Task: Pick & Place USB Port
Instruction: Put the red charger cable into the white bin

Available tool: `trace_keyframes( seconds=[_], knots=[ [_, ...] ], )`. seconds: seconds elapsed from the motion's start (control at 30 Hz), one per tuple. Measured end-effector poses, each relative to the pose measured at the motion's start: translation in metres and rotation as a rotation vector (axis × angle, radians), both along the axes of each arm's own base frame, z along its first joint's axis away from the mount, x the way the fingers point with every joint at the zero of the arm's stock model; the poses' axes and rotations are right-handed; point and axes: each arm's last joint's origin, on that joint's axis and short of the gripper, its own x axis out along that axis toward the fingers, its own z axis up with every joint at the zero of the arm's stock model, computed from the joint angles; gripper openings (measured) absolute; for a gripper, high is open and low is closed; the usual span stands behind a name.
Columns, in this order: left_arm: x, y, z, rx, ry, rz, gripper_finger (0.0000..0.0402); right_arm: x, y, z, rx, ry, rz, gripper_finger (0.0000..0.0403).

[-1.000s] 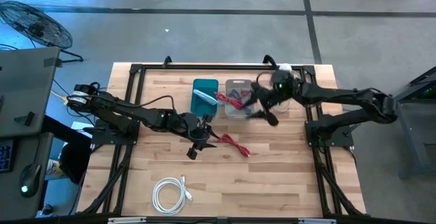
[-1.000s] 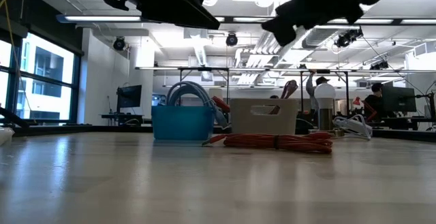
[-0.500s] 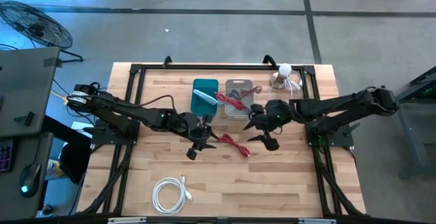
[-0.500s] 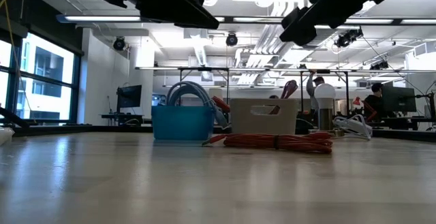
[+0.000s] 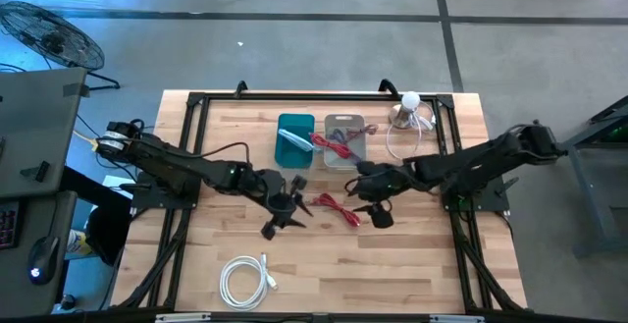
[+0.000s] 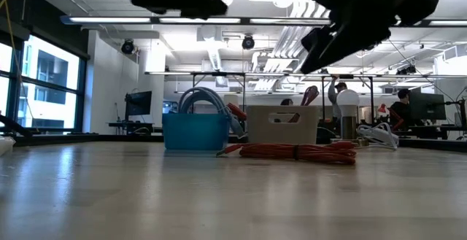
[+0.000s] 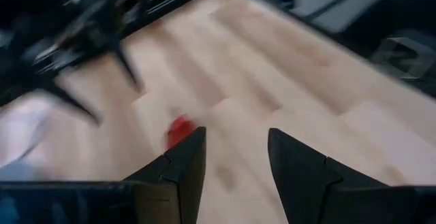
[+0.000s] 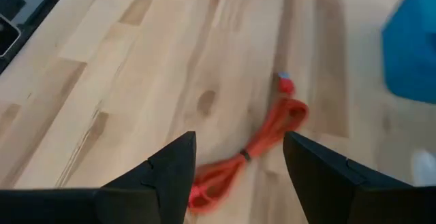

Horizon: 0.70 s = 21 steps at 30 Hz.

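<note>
A coiled red USB cable (image 5: 339, 208) lies flat on the wooden table, also seen in the low view (image 6: 295, 152) and the right wrist view (image 8: 253, 150). My left gripper (image 5: 285, 207) hangs open just left of it, and in its own blurred view (image 7: 235, 142) a red end (image 7: 180, 130) shows ahead. My right gripper (image 5: 365, 203) hovers open just right of the cable, its fingers (image 8: 238, 146) apart above it. Behind stand a blue bin (image 5: 294, 138) and a clear bin (image 5: 343, 138) holding another red cable.
A coiled white cable (image 5: 243, 279) lies near the table's near edge. A white lamp-like object (image 5: 407, 107) with a white cord stands at the far right. Black frame rails (image 5: 191, 146) run along the left, right and far edges. Bare wood lies near the front centre.
My right gripper has swung from above the clear bin toward the near edge, coming down beside the red cable on the table. My left gripper has shifted slightly toward the near left. The cable and bins have stayed put.
</note>
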Motion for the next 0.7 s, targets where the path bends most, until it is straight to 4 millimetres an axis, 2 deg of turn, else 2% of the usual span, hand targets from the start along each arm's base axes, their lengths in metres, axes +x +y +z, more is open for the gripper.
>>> trace_keyframes(
  seconds=[0.13, 0.3, 0.4, 0.7],
  knots=[
    [-0.013, -0.006, 0.014, -0.005, -0.028, -0.098, 0.0154, 0.012, 0.007, -0.013, -0.006, -0.016, 0.044, 0.0211],
    [-0.042, -0.007, 0.032, 0.095, -0.005, -0.038, 0.0154, 0.021, 0.007, -0.017, 0.000, -0.059, 0.049, 0.0213],
    [-0.057, -0.008, 0.042, 0.129, -0.012, -0.023, 0.0154, 0.022, 0.003, -0.017, -0.013, -0.060, -0.016, 0.0212],
    [-0.082, -0.012, 0.049, 0.190, 0.043, 0.055, 0.0154, 0.024, -0.002, -0.016, -0.003, -0.066, -0.129, 0.0209]
  ],
)
